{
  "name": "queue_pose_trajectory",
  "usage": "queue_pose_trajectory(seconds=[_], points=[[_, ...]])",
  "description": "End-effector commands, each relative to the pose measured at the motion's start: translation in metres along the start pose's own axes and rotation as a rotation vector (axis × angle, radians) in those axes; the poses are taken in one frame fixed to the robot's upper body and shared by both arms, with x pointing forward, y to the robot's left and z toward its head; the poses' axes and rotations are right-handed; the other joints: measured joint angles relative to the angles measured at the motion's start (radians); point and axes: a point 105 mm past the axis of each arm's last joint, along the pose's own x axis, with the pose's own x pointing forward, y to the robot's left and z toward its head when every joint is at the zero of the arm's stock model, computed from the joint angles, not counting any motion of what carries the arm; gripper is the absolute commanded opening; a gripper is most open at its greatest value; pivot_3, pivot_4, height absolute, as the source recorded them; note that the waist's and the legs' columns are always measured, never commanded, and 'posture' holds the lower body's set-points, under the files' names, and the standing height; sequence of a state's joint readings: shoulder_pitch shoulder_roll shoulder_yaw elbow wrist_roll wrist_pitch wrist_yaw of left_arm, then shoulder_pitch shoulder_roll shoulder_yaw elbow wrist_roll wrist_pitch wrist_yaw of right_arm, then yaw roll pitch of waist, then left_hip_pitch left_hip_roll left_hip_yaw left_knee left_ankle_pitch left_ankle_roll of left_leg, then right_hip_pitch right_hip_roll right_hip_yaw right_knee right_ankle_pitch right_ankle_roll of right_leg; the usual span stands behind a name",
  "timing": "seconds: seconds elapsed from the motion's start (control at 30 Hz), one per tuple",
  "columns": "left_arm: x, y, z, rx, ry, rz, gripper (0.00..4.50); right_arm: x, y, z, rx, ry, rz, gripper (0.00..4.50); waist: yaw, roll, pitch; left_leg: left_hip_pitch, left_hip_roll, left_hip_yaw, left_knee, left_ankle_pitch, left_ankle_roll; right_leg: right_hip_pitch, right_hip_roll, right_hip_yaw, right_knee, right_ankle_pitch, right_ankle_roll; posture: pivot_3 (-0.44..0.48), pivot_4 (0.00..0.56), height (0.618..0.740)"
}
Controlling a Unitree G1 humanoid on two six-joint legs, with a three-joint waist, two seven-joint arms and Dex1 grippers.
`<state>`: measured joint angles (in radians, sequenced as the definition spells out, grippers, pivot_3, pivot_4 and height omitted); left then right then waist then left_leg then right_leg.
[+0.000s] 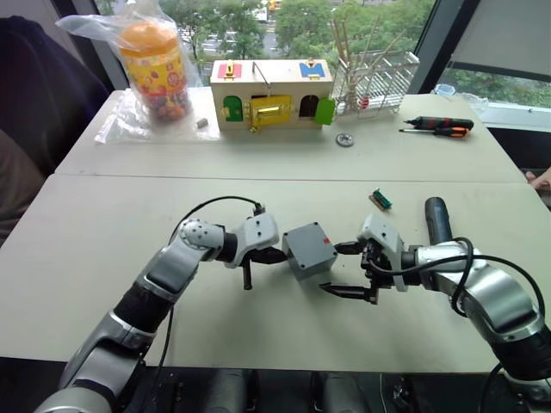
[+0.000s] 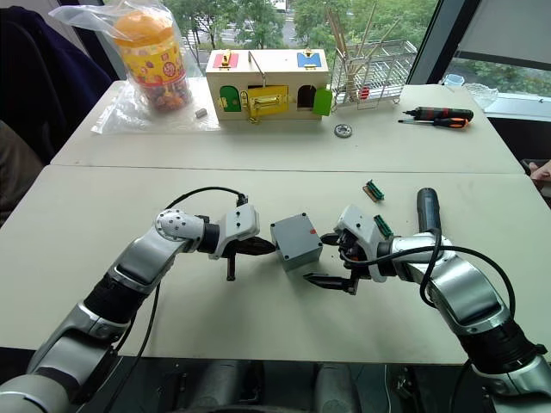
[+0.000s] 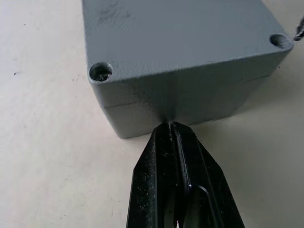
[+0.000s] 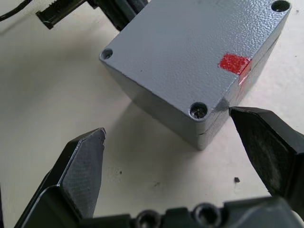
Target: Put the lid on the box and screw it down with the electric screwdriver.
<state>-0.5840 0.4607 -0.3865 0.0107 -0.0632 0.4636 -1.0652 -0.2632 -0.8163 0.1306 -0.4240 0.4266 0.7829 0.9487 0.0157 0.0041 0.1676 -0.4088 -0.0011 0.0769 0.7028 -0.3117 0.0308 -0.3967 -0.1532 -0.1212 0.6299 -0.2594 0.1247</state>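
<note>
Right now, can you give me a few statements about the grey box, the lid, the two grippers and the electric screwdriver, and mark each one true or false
1. The lid already sits on the box. True: a seam runs around the box just under its top face.
2. The right gripper is shut on the box. False: its fingers are spread apart beside one corner.
3. The left gripper is shut, its tip against the box's side. True.
4. The electric screwdriver is held by the right gripper. False: it lies on the table beyond the right arm.
5. The red mark is on the wooden box. False: it is on the lid, near one edge.
</note>
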Motion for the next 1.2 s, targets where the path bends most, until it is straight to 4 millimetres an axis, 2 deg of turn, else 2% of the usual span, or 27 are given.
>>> queue_pose_trajectory(seconds=[0.03, 0.3, 0.4, 0.5, 0.6, 0.73, 0.77, 0.83, 0.9, 0.97, 1.1, 1.2], points=[[-0.001, 0.007, 0.020, 0.071, -0.060, 0.025, 0.00, -0.001, 0.014, 0.013, -0.030, -0.045, 0.042, 4.47, -0.001, 0.000, 0.000, 0.000, 0.000, 0.000, 0.000, 0.000, 0.000, 0.000, 0.000, 0.000, 0.000, 0.000, 0.000, 0.000, 0.150, 0.705], [0.002, 0.010, 0.022, 0.078, -0.072, 0.035, 0.00, -0.002, 0.016, 0.015, -0.014, -0.053, 0.027, 4.47, 0.000, 0.000, 0.000, 0.000, 0.000, 0.000, 0.000, 0.000, 0.000, 0.000, 0.000, 0.000, 0.000, 0.000, 0.000, 0.000, 0.150, 0.705], [0.001, 0.004, 0.022, 0.073, -0.068, 0.004, 0.00, -0.009, 0.006, 0.013, -0.015, -0.039, -0.022, 4.47, 0.000, 0.000, 0.000, 0.000, 0.000, 0.000, 0.000, 0.000, 0.000, 0.000, 0.000, 0.000, 0.000, 0.000, 0.000, 0.000, 0.150, 0.705], [-0.004, -0.005, 0.023, 0.058, -0.075, -0.043, 0.00, -0.036, -0.016, 0.016, 0.008, -0.025, -0.113, 4.47, 0.002, 0.000, 0.000, 0.000, -0.001, 0.000, 0.000, 0.000, 0.000, 0.000, -0.001, 0.000, 0.000, 0.000, 0.000, 0.000, 0.150, 0.705], [-0.006, -0.010, 0.028, 0.030, -0.106, -0.067, 0.00, -0.069, -0.048, 0.030, 0.071, -0.103, -0.237, 4.47, 0.000, 0.000, 0.000, 0.000, -0.001, 0.000, 0.000, 0.000, 0.000, 0.001, -0.001, 0.000, 0.000, 0.000, 0.000, 0.000, 0.150, 0.705], [-0.012, 0.001, 0.025, 0.049, -0.071, -0.014, 0.00, -0.095, -0.087, 0.038, 0.128, -0.193, -0.384, 4.47, -0.002, 0.000, 0.000, 0.000, 0.000, 0.000, 0.001, 0.000, 0.000, 0.000, 0.000, 0.000, 0.000, 0.000, 0.000, 0.000, 0.150, 0.705], [-0.015, 0.005, 0.026, 0.050, -0.072, 0.005, 0.00, -0.099, -0.103, 0.037, 0.146, -0.220, -0.453, 4.47, -0.003, 0.000, 0.000, 0.000, 0.000, 0.000, 0.000, 0.000, 0.000, 0.000, 0.000, 0.000, 0.000, 0.000, 0.000, 0.000, 0.150, 0.705], [-0.022, 0.013, 0.030, 0.051, -0.081, 0.033, 0.00, -0.102, -0.130, 0.032, 0.171, -0.243, -0.573, 4.47, -0.004, 0.000, 0.000, 0.000, 0.000, 0.001, 0.000, 0.000, 0.000, 0.000, 0.000, 0.000, 0.000, 0.000, 0.000, 0.000, 0.150, 0.705], [-0.026, 0.017, 0.033, 0.051, -0.092, 0.052, 0.00, -0.102, -0.149, 0.024, 0.185, -0.240, -0.655, 4.47, -0.005, 0.000, 0.000, 0.000, 0.000, 0.001, 0.000, 0.000, 0.000, 0.000, 0.000, 0.000, 0.000, 0.000, 0.000, 0.000, 0.150, 0.705], [-0.035, 0.027, 0.044, 0.037, -0.136, 0.086, 0.00, -0.092, -0.170, 0.016, 0.193, -0.240, -0.709, 4.47, -0.005, 0.000, 0.000, 0.000, 0.000, 0.002, -0.001, 0.000, 0.000, 0.000, 0.000, 0.000, 0.001, 0.000, 0.000, 0.000, 0.150, 0.705], [-0.043, 0.029, 0.059, 0.019, -0.202, 0.101, 0.00, -0.077, -0.190, 0.009, 0.190, -0.232, -0.739, 4.47, -0.006, 0.000, 0.000, 0.000, 0.000, 0.002, -0.002, 0.000, 0.000, -0.001, 0.000, 0.000, 0.001, 0.000, 0.000, 0.000, 0.150, 0.705], [-0.043, 0.024, 0.062, 0.009, -0.218, 0.093, 0.00, -0.069, -0.195, 0.007, 0.195, -0.237, -0.730, 3.41, -0.007, 0.000, 0.000, 0.000, 0.000, 0.002, -0.002, 0.000, 0.000, 0.000, 0.000, 0.000, 0.000, 0.000, 0.000, 0.000, 0.150, 0.705]])
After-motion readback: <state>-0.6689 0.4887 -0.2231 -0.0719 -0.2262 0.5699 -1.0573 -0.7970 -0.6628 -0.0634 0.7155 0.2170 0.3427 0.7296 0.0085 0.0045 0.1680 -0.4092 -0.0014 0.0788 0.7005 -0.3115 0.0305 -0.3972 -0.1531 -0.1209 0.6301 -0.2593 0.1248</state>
